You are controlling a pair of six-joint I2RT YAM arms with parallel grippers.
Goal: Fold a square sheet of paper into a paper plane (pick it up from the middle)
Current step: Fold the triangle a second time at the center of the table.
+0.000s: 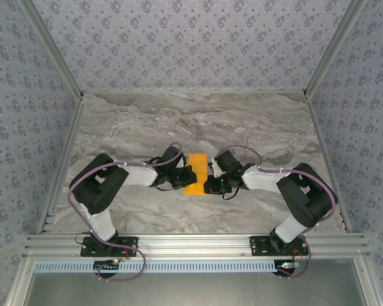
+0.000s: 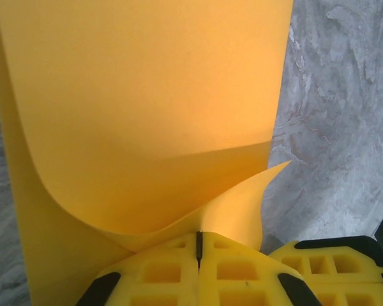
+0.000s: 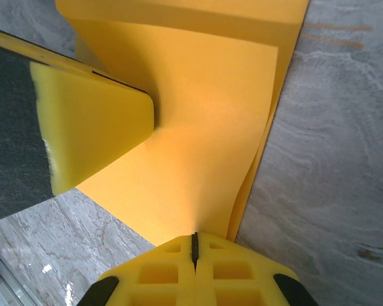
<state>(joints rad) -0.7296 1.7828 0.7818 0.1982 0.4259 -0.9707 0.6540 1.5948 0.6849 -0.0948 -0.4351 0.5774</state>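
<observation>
Orange sheet is pinched at its near edge in the left pincer, jaws together on it; the right pincer clamps the opposite edge likewise. Held between them at mid surface, it curls doubled over (no sharp crease visible), so folding looks barely begun: nose and wings remain.

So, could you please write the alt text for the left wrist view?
The shut left end effector pinches the lower edge of an orange paper, which curls up and away from it. Grey marble table lies to the right, with part of the right end effector at the bottom right.
</observation>
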